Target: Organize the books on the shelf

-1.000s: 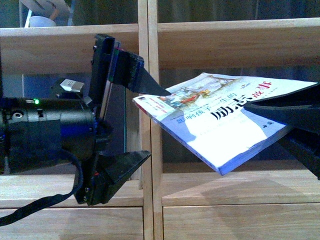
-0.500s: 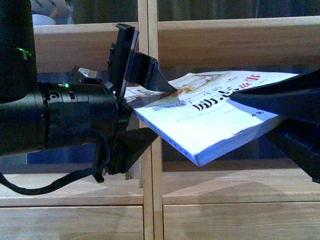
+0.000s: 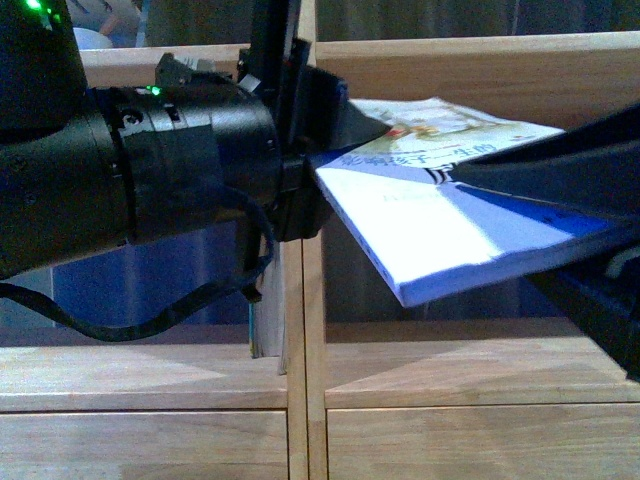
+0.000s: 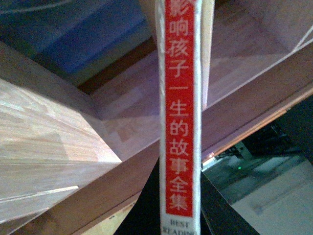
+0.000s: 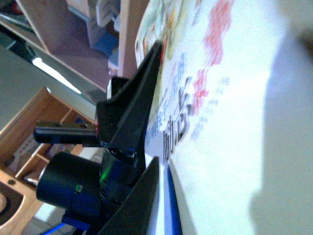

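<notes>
The thin paperback [image 3: 450, 230] hangs in the air in front of the shelf [image 3: 430, 375], nearly flat, its illustrated front facing me. My left gripper [image 3: 335, 135] is shut on its spine end. My right gripper [image 3: 560, 185] is open around its opposite edge. In the left wrist view the white spine with its red band [image 4: 179, 98] runs between the dark fingers [image 4: 142, 215]. The right wrist view shows the pale illustrated front [image 5: 234, 122] and the left gripper [image 5: 129, 112] clamped on it. A thin teal-edged book [image 3: 264, 335] stands upright by the shelf's centre divider.
Wooden shelf boards [image 3: 450, 75] and drawer fronts [image 3: 480, 440] fill the background. The left arm's black body [image 3: 120, 170] and its cable [image 3: 150, 325] block much of the left compartment. A white object [image 3: 85, 40] sits in the upper left compartment.
The left arm has moved up and to the right, closing on the book's spine end. The book has risen and levelled out, its front still facing me.
</notes>
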